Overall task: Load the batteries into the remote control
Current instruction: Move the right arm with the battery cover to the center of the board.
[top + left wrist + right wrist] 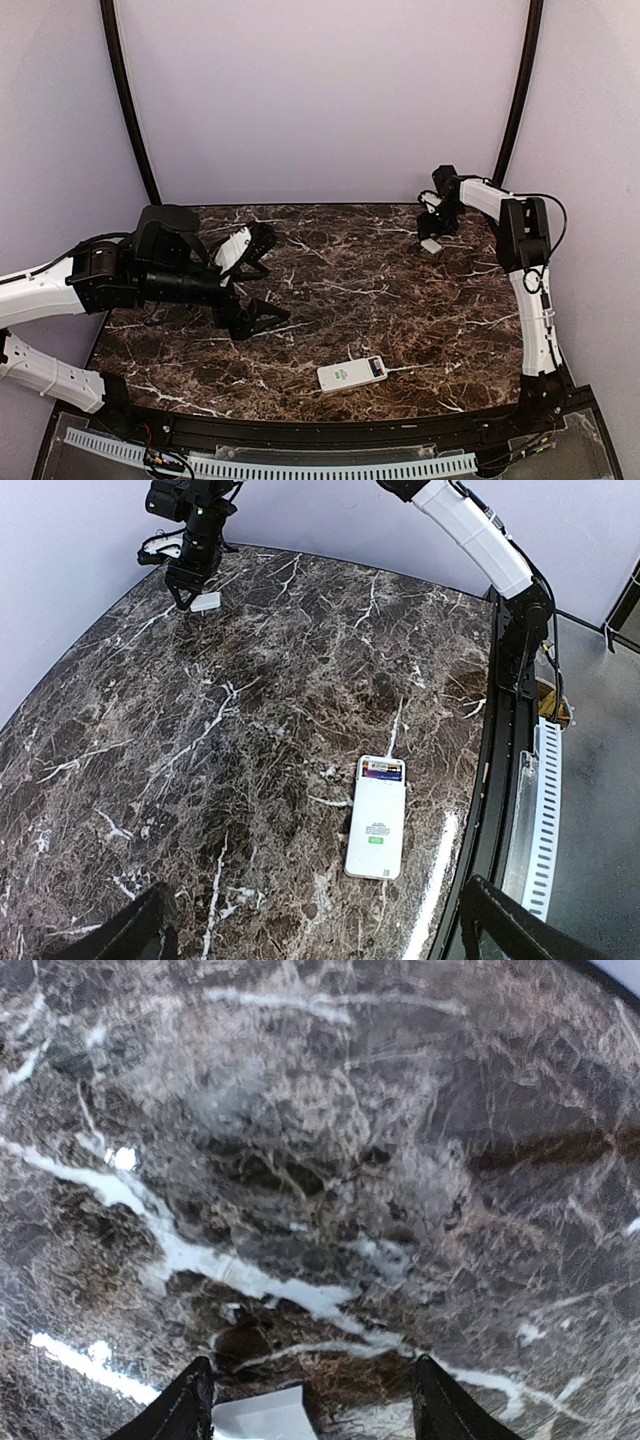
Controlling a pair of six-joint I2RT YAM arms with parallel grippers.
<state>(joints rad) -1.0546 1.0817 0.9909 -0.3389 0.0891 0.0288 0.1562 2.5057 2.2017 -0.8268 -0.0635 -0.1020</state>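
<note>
The remote control lies flat on the marble table, near the front edge (slightly right of centre). The left gripper hovers with its fingers spread wide, holding nothing. The right gripper, at the far right corner, has its jaws apart around a small white cover plate, unclamped.

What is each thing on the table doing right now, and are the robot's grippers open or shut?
left gripper: wide open, empty.
right gripper: open, down close to the table.
white plate: inside the open right gripper, not clamped.
remote control: lying flat, nothing touching it.
batteries: in the remote control's open compartment.
</note>
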